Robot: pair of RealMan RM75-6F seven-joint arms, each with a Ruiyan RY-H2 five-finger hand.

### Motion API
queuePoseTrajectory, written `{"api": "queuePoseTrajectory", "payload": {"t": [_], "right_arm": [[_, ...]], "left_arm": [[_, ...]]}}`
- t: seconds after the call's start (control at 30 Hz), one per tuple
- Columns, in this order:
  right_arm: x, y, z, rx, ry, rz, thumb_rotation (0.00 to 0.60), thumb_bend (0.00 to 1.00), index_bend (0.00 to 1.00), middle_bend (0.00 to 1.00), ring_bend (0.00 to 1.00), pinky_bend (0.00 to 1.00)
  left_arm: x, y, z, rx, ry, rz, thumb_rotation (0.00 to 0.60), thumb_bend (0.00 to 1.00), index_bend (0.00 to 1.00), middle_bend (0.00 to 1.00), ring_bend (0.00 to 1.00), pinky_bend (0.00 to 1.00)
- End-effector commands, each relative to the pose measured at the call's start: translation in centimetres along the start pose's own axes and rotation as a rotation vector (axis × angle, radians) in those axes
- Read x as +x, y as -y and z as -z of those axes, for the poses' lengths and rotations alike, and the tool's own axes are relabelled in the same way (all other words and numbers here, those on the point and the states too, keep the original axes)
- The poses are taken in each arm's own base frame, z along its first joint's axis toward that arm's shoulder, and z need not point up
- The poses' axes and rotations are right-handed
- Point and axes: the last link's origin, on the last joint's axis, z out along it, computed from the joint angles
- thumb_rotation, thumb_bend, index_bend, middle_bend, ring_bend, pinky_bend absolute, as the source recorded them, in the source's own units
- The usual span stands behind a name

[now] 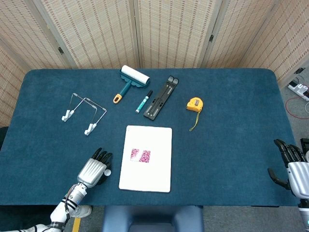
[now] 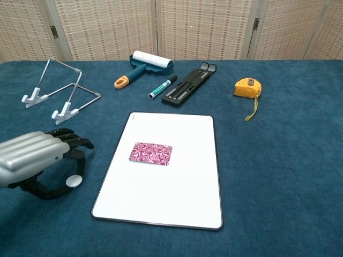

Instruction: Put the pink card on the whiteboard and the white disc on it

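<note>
My left hand curls around the white disc without clearly gripping it; if I lift now, I may lose it onto the worktop.

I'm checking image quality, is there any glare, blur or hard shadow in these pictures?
Head view: even light, sharp, but glare on the pink card. Chest view: soft shadow under the left robot hand, which looms large at the frame edge; pink card crisp.
</note>
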Motion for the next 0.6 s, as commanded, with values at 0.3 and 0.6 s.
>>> {"api": "queuePoseTrajectory", "payload": {"t": [0.3,0.6], "right_arm": [[0.0,0.0,0.0,-0.001,-0.001,0.001,0.600,0.37,0.05,0.13,0.14,0.11],[0.1,-0.3,0.1,-0.013,-0.002,0.000,0.600,0.37,0.05,0.13,0.14,0.11]], "left_arm": [[3.8,-1.0,-2.1,-0.045,-0.095,0.005,0.600,0.43,0.48,0.17,0.14,0.00],[6.1,-4.9,-6.0,-0.136,-0.128,-0.011,0.600,0.43,0.48,0.17,0.14,0.00]]}}
